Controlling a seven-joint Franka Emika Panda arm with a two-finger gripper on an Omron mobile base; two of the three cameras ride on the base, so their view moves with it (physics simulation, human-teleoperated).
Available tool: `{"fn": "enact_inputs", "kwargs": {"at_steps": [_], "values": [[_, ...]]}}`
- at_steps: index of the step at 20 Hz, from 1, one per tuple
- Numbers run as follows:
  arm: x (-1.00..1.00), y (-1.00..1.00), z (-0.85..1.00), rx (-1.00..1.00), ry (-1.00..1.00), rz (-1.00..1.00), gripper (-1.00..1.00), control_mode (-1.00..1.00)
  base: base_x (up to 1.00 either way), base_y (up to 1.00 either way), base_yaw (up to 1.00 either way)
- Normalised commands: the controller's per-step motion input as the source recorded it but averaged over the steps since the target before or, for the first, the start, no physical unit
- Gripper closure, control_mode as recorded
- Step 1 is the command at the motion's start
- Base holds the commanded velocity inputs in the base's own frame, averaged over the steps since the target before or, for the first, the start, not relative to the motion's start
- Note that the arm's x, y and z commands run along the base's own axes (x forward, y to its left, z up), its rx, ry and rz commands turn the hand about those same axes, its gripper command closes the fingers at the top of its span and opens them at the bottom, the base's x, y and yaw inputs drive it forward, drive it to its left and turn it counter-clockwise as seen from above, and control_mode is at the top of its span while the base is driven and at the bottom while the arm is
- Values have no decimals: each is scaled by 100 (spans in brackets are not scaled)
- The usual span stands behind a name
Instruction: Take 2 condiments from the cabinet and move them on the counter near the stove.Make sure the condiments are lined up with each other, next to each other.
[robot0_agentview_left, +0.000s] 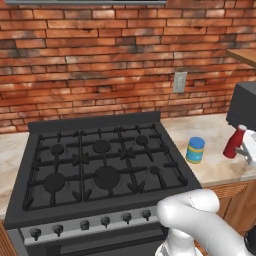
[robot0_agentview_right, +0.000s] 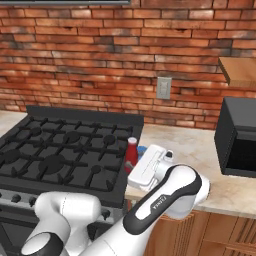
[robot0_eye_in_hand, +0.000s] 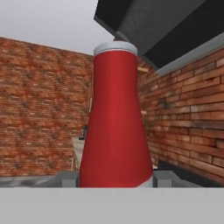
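Pincer (robot0_eye_in_hand: 116, 181): closed around the base of the red bottle (robot0_agentview_left: 234, 142). Bottle: held near upright, long axis vertical, pale cap uppermost; flared red body narrowing to the neck. Located over the beige surface (robot0_agentview_left: 215, 165), right of the stove (robot0_agentview_left: 100, 165). Yellow jar (robot0_agentview_left: 195, 150), blue-lidded and upright, is seen on the surface between stove and bottle.
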Motion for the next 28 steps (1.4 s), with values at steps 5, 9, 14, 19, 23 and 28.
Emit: {"fn": "enact_inputs", "kwargs": {"at_steps": [5, 9, 14, 19, 23, 28], "values": [[15, -3, -29, 0, 0, -4, 100, -100, 0, 0, 0], [19, -4, -20, 1, 0, -3, 100, -100, 0, 0, 0], [18, -5, -19, 0, 0, -3, 100, -100, 0, 0, 0], [14, -9, -18, 0, 0, -3, 100, -100, 0, 0, 0], [16, -11, -16, 0, 0, -4, 100, -100, 0, 0, 0], [27, -6, -27, 0, 0, -3, 100, -100, 0, 0, 0]]}}
